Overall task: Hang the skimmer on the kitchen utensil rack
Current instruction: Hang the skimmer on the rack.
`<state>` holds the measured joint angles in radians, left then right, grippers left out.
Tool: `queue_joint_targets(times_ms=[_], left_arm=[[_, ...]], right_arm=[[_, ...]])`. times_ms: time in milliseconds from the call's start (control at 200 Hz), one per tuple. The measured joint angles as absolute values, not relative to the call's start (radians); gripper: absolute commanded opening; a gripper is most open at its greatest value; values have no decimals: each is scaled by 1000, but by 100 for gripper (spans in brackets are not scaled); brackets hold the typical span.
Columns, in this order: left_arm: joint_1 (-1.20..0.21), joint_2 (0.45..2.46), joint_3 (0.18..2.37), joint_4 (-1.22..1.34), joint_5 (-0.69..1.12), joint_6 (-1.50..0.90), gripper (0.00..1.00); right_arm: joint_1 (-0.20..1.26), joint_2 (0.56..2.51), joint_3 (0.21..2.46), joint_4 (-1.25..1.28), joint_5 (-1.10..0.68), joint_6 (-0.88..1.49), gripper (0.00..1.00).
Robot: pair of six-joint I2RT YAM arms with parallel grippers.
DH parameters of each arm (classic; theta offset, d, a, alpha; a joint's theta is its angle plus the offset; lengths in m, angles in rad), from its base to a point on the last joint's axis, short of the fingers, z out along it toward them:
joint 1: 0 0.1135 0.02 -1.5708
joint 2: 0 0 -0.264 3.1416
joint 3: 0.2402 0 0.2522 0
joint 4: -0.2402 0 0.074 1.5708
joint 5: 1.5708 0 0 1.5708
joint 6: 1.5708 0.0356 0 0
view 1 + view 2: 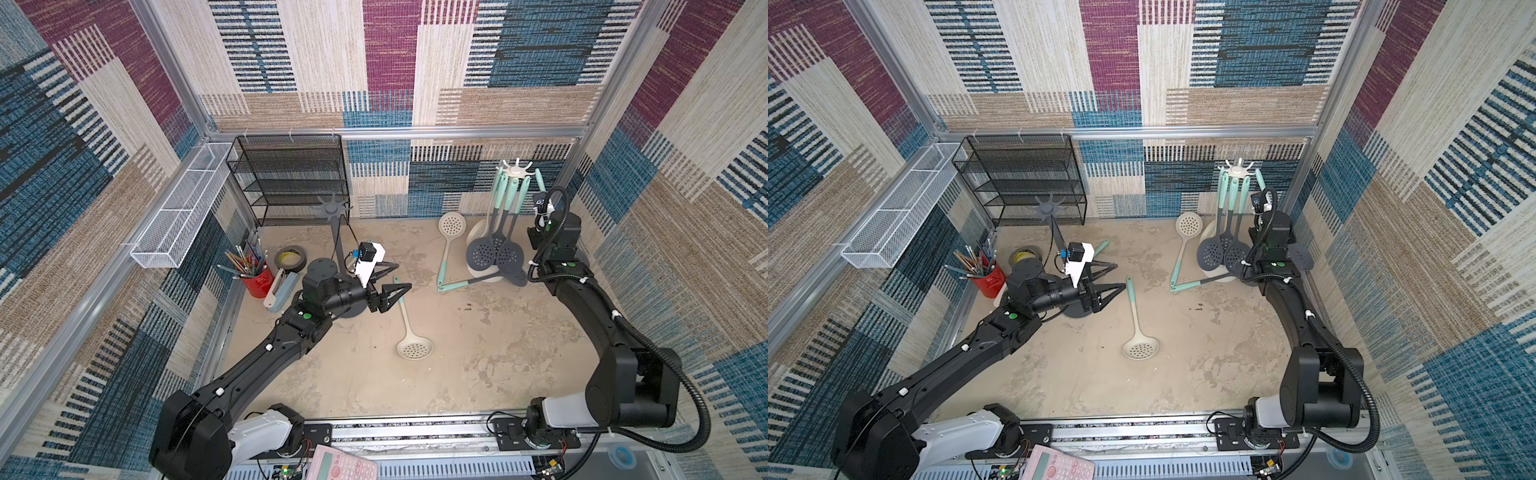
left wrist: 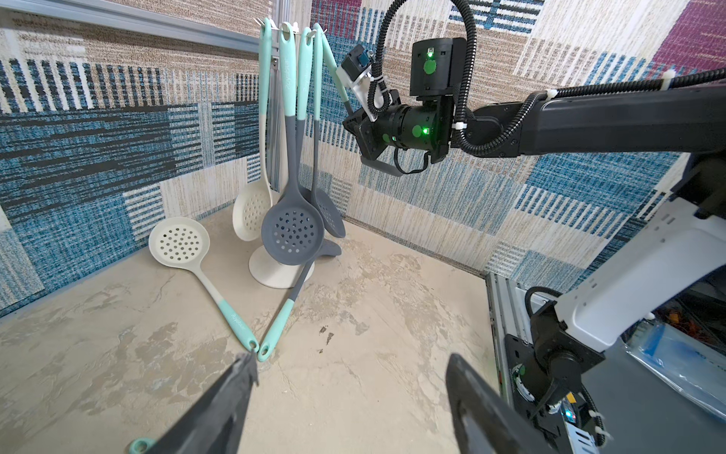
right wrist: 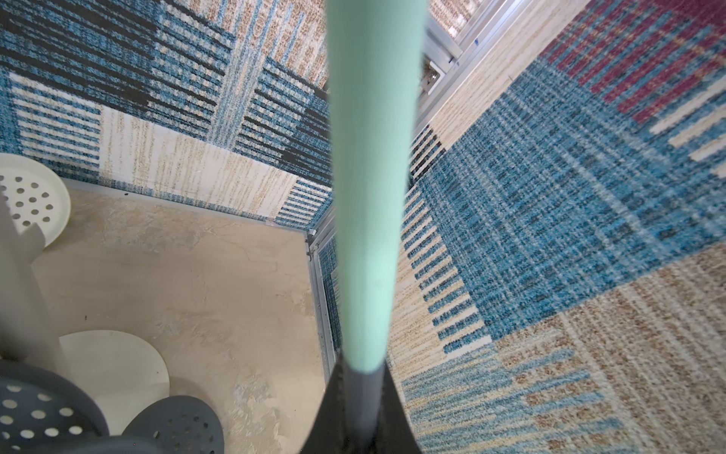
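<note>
The white utensil rack [image 1: 516, 168] stands at the back right with several skimmers hanging from its hooks [image 2: 292, 220]. My right gripper [image 3: 363, 377] is shut on a grey skimmer's handle [image 3: 369, 177], just below the mint part. That mint handle [image 2: 334, 67] leans up to the rack's top; whether its end sits on a hook I cannot tell. Its grey head [image 1: 1301, 255] shows beside the right arm. My left gripper [image 1: 403, 275] hovers open over the table, above the handle of a white skimmer [image 1: 414, 348] lying flat.
A white skimmer [image 1: 451, 226] and a grey one [image 1: 469, 282] lie by the rack's base [image 2: 271, 275]. A dark grey rack [image 1: 332, 205] with nothing on it stands by the left arm. A black mesh shelf [image 1: 291, 178], red pencil cup [image 1: 257, 280] and tape roll [image 1: 289, 259] sit at back left.
</note>
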<state>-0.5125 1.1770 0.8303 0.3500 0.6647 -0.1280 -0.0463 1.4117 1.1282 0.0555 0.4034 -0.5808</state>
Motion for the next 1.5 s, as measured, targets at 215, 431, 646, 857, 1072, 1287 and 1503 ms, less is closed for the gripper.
queue_joint_targets(times_ms=[215, 431, 646, 857, 1072, 1287, 1503], left_arm=[[-511, 1166, 830, 345, 669, -128, 78], [-511, 1157, 830, 339, 683, -128, 78], [-511, 1149, 830, 338, 686, -128, 78], [-511, 1142, 830, 324, 687, -127, 78], [-511, 1139, 830, 323, 687, -124, 78], [-511, 1137, 830, 318, 687, -123, 78], [-511, 1137, 834, 311, 687, -124, 79]], right_arm=[[-74, 1401, 1159, -11, 393, -596, 2], [-109, 1393, 1186, -61, 348, -628, 2], [-127, 1398, 1200, -77, 315, -679, 2], [-133, 1409, 1207, -71, 298, -716, 2], [-137, 1417, 1202, -64, 270, -749, 2], [-148, 1423, 1219, -74, 254, -765, 4], [-148, 1430, 1219, -76, 230, -743, 19]])
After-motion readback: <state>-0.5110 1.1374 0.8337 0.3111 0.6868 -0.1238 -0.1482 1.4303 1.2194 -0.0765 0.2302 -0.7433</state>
